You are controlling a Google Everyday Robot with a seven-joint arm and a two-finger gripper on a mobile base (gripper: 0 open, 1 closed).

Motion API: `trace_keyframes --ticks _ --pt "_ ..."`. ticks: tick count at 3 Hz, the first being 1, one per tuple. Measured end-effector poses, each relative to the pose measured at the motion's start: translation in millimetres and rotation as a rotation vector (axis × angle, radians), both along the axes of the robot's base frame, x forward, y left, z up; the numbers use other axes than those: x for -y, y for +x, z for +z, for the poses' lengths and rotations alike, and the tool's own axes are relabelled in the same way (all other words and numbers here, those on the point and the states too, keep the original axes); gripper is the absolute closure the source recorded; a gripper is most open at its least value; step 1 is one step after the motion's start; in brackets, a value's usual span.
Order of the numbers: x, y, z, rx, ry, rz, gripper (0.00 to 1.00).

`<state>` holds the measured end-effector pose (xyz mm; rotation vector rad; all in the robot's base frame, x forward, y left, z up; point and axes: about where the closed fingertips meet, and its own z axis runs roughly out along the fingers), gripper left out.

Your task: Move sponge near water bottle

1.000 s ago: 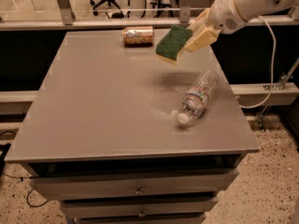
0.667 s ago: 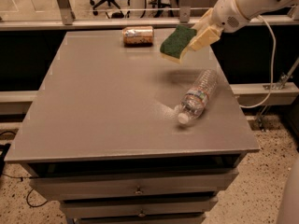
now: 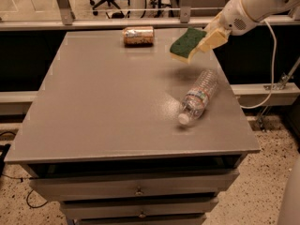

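Observation:
The sponge (image 3: 186, 44), dark green on top with a pale yellow base, hangs tilted in the air above the far right part of the grey table (image 3: 103, 107). My gripper (image 3: 202, 40) is opening at the sponge's right end, coming in from the upper right on a white arm. The water bottle (image 3: 198, 96), clear and ribbed with a white cap and a colourful label band, lies on its side on the right of the table, cap toward the front. The sponge is above and a little behind the bottle, not touching it.
An orange-brown drink can (image 3: 138, 35) lies on its side near the table's far edge. A rail and a dark gap run behind the table. The table's right edge is close to the bottle. Drawers sit below the front edge.
My gripper has carried the sponge slightly to the right. The bottle and the can have not moved.

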<state>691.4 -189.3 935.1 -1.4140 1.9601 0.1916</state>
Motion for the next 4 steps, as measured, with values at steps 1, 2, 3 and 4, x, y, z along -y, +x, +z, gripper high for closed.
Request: trace_keyframes --ticks 1,2,3,4 --pt "5.0 -4.4 -8.5 -0.033 0.006 -0.031 0.08" --pt "5.2 -7.3 -12.5 -0.048 0.009 -0.041 0.00" --pt "3.5 -11.9 -12.9 -0.049 0.013 -0.047 0.00" --pt "3.7 -20.6 2.5 -0.001 0.044 -0.034 0.00"
